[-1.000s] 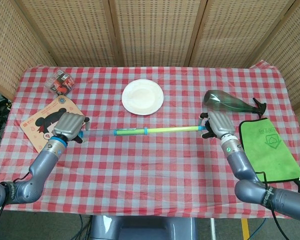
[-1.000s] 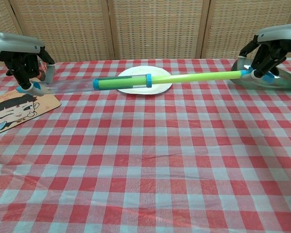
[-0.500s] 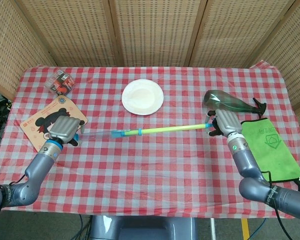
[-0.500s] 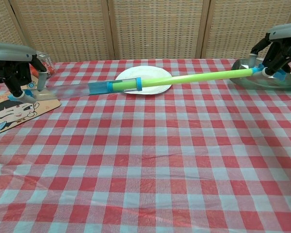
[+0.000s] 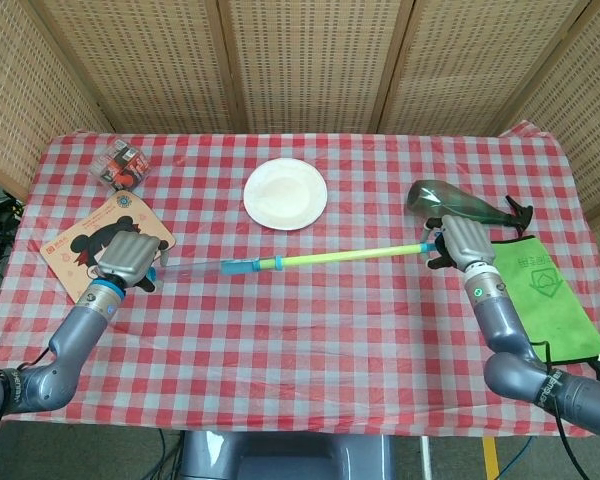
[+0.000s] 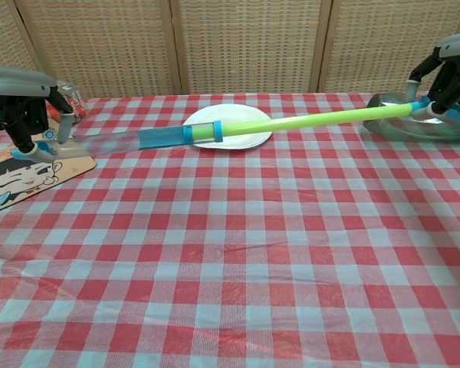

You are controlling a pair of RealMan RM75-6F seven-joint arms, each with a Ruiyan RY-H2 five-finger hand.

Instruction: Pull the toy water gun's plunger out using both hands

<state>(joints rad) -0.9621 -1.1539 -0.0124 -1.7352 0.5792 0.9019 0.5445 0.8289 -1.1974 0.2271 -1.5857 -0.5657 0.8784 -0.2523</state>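
The toy water gun is stretched across the table above the cloth. Its clear barrel (image 5: 195,268) (image 6: 111,141) has a blue end collar (image 5: 238,266). My left hand (image 5: 130,258) (image 6: 23,107) grips the barrel's far left end. The yellow-green plunger rod (image 5: 345,255) (image 6: 314,120) sticks far out of the collar toward the right. My right hand (image 5: 461,242) (image 6: 448,77) grips the rod's blue end handle. The whole toy slopes up slightly toward the right.
A white plate (image 5: 286,192) (image 6: 227,126) lies behind the toy. A green bottle (image 5: 452,204) lies just behind my right hand, with a green cloth (image 5: 535,295) to its right. A cartoon board (image 5: 90,245) sits under my left hand; a small packet (image 5: 122,164) lies at the back left.
My right hand has moved further right, drawing the green rod out of the barrel. The piston now sits at the blue collar. My left hand shifted slightly left, then held still.
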